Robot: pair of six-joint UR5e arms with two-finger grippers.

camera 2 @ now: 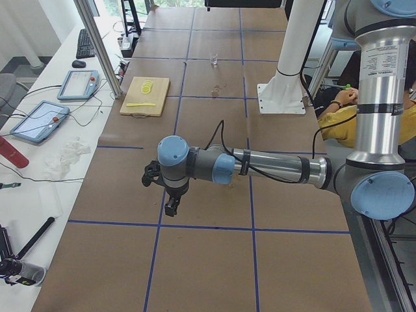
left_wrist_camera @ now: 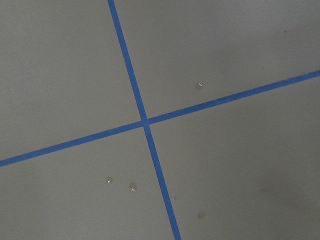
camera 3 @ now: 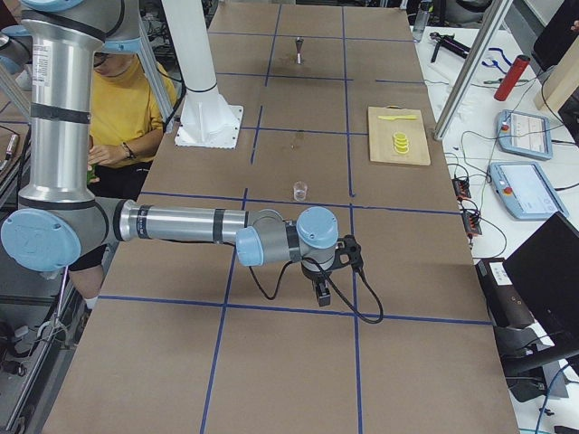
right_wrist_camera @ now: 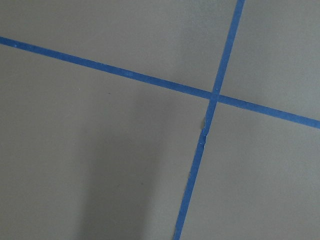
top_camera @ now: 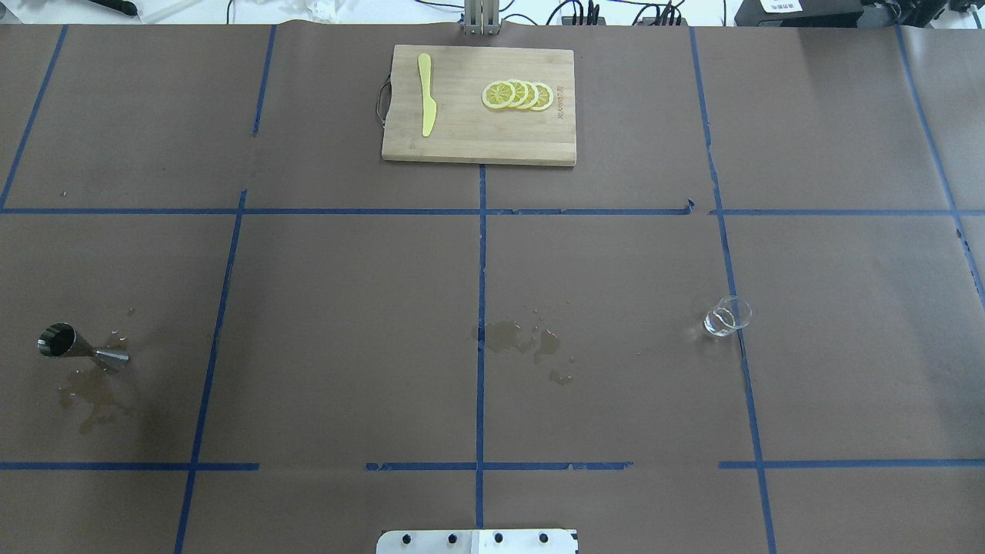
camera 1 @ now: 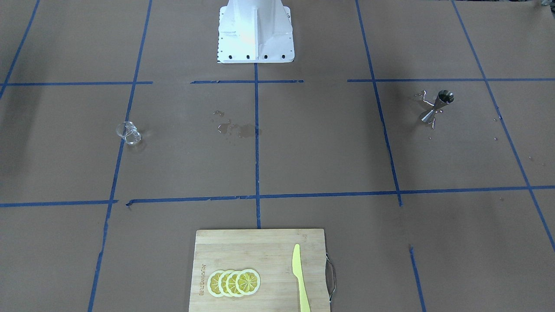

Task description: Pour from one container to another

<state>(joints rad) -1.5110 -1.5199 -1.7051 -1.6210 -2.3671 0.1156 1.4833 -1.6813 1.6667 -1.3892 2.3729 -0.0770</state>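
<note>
The glass cup (top_camera: 726,316) stands upright on the right side of the table (top_camera: 346,292), just beside a blue tape line (top_camera: 735,308), with nothing touching it. The metal jigger (top_camera: 81,346) stands far off on the left side, with a brown puddle (top_camera: 92,396) spread on the paper beside its foot. A second wet patch (top_camera: 523,338) lies in the middle, between the two. At the far edge a wooden cutting board (top_camera: 462,131) holds a yellow knife (top_camera: 425,92) and a row of lemon slices (top_camera: 517,95). The left claw (camera 2: 170,209) hangs pointing down over bare paper, well apart from the jigger; the right claw (camera 3: 321,293) hangs likewise, away from the cup. Neither has hold of anything, but I cannot tell how far open either one is.
</note>
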